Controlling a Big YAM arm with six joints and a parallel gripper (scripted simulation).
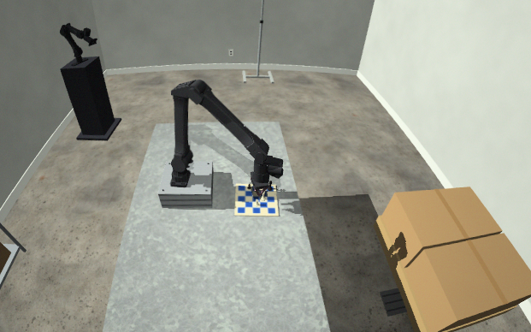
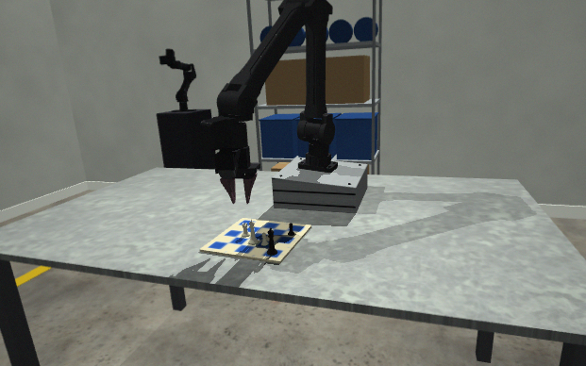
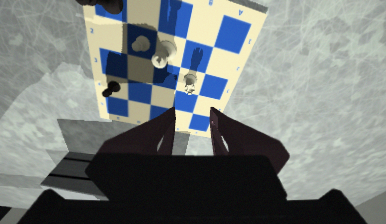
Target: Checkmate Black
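Poised above the chessboard (image 2: 232, 248) near the desk's front edge, the empty, part-open gripper (image 2: 239, 191) must next descend on a white piece (image 3: 190, 82).

The chessboard (image 2: 232, 247) lies on the desk (image 2: 440, 264), just in front of the stacked base block (image 2: 319, 191) that carries the arm. The gripper (image 2: 239, 194) hangs above the board's far-left edge, well clear of the pieces, with nothing between its parted fingers. On the board, a tall black piece (image 2: 271, 242) stands toward the near right, a small black pawn (image 2: 291, 229) behind it, and the white pieces (image 2: 251, 233) cluster to its left. A shelving rack (image 2: 314, 71) stands behind the desk.
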